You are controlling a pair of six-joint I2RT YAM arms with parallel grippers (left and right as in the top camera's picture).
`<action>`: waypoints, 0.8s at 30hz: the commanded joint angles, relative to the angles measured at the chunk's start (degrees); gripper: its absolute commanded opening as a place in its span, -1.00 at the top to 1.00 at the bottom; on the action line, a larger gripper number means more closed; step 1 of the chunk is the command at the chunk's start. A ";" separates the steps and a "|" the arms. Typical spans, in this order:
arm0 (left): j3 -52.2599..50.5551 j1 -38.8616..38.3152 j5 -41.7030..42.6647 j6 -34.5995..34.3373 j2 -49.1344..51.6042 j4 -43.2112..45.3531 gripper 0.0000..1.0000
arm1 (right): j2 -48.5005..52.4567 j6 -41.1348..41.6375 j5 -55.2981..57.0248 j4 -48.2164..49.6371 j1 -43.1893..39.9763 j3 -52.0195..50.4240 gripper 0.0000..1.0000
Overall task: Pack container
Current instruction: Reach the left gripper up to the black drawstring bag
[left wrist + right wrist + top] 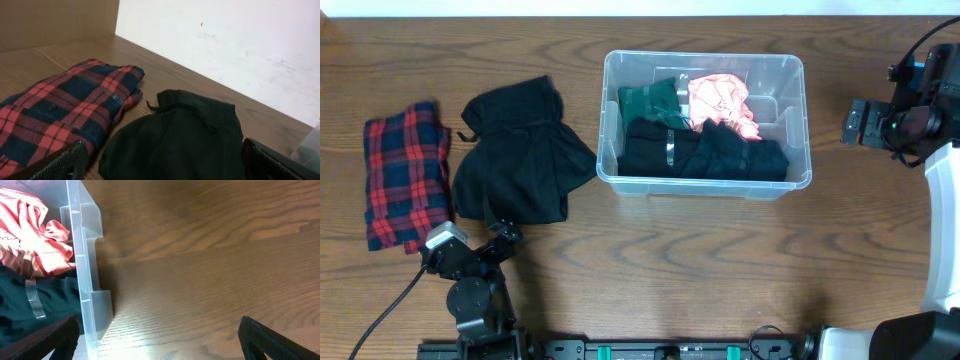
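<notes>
The clear plastic container (610,130) stands at the table's middle. It holds a green garment (655,100), a pink garment (720,98) and black garments (705,152). A black garment (520,155) and a folded red plaid shirt (408,175) lie on the table to its left. My left gripper (480,242) is open and empty, just in front of these two. In the left wrist view the gripper (165,170) faces the black garment (185,135) and plaid shirt (65,105). My right gripper (855,122) is open and empty, right of the container. In the right wrist view the gripper (160,345) is beside the container wall (82,265).
The wooden table (720,260) runs out to a white wall (225,45) at the back. The right arm's white body (945,240) stands along the right edge. Both arm bases sit at the front edge.
</notes>
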 commanded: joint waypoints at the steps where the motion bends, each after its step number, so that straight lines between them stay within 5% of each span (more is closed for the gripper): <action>1: -1.16 -0.09 -1.53 -0.02 -0.02 -2.08 -0.96 | 0.09 0.79 0.00 -0.07 -0.33 -0.04 -0.99; 16: -1.16 -0.09 0.11 -1.09 -0.04 3.10 -0.96 | 0.07 0.79 0.00 -0.07 -0.33 -0.04 -0.98; 24: 3.91 -0.09 11.63 -1.05 0.83 8.02 -0.96 | 0.09 0.79 0.00 -0.07 -0.33 -0.04 -0.99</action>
